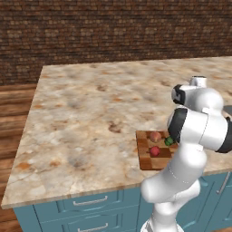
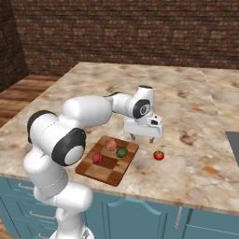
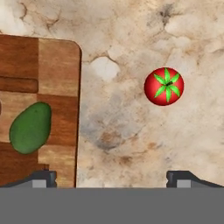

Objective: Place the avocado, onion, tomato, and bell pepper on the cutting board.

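A: Where is the claw?

B: It hangs above the marble desk, just past the far right corner of the cutting board, pointing down. Its jaws stand wide apart and there is nothing between them. In the hand view each dark fingertip sits at a bottom corner, with bare stone between.

A: What is on the board?

B: Three things. The avocado lies near the board's right edge, dark green and egg-shaped; in the hand view it lies flat on the checkered wood. The onion, pale peach, sits just beside it toward the far side. A dark red ball rests closer to the front, a little apart from the other two. I cannot tell what that red one is.

A: And the tomato?

B: The tomato is off the board, on the desk to its right, clear of the edge. From the hand view it shows its green star-shaped top, with open stone between it and the board.

A: Does the left base view add anything?

B: The white arm covers the board's right side there, though the onion, the avocado and the red ball still show.
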{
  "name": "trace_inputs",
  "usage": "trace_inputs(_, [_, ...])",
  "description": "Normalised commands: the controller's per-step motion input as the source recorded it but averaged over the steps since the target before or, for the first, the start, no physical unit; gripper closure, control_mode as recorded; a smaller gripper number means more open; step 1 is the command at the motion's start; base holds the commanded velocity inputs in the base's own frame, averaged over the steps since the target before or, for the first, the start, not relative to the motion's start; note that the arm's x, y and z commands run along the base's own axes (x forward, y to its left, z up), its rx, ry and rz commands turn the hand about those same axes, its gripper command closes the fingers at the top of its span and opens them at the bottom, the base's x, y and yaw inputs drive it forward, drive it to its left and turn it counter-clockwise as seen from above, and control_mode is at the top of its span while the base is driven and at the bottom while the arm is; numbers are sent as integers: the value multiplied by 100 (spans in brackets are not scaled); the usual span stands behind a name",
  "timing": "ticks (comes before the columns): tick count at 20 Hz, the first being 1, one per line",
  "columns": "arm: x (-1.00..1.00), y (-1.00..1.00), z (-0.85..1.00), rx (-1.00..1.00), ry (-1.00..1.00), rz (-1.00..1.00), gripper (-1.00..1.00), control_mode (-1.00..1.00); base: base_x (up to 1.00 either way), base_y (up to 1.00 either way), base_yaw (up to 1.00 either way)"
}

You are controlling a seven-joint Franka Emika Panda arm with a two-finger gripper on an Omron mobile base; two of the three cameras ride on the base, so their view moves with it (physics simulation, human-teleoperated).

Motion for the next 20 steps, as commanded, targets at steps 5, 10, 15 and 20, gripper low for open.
trace_inputs(5, [6, -40, -26, 0, -14, -6, -100, -100, 0, 0, 0])
trace_inputs(10, [19, -38, -1, 2, 0, -12, -100, -100, 0, 0, 0])
trace_inputs(15, [26, -28, 0, 1, 0, -11, -100, -100, 0, 0, 0])
trace_inputs(20, [14, -17, -10, 3, -4, -5, -100, -100, 0, 0, 0])
